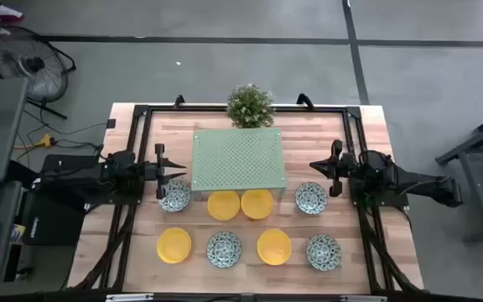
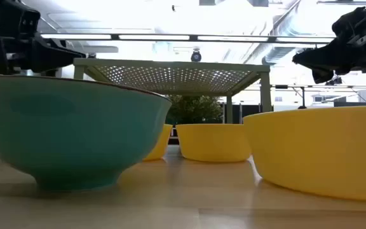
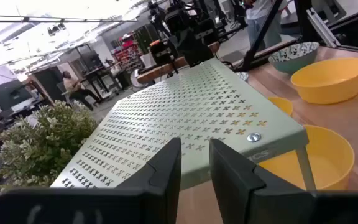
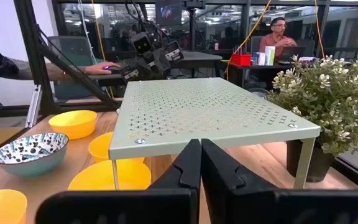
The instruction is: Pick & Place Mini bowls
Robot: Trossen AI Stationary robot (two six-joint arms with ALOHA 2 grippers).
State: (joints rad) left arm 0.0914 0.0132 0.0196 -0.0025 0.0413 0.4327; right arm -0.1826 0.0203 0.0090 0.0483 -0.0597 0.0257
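Note:
Eight mini bowls stand on their bases on the wooden table in two rows. The far row has a patterned bowl point(image 1: 174, 196), two yellow ones point(image 1: 223, 205) point(image 1: 257, 203) partly under the green shelf's near edge, and another patterned bowl point(image 1: 311, 198). The near row alternates: yellow point(image 1: 173, 245), patterned point(image 1: 224, 249), yellow point(image 1: 273, 247), patterned point(image 1: 323, 252). My left gripper point(image 1: 179, 174) point(image 3: 194, 168) hovers open just left of the shelf, above the far-left patterned bowl. My right gripper point(image 1: 315, 165) point(image 4: 200, 163) hovers shut at the shelf's right side.
A pale green perforated metal shelf point(image 1: 237, 159) on thin legs stands mid-table. A small potted plant point(image 1: 251, 105) sits behind it at the far edge. Black frame rails point(image 1: 137, 143) run along the table's sides. In the low view, a teal-sided bowl point(image 2: 68, 133) and a yellow bowl point(image 2: 323, 149) loom close.

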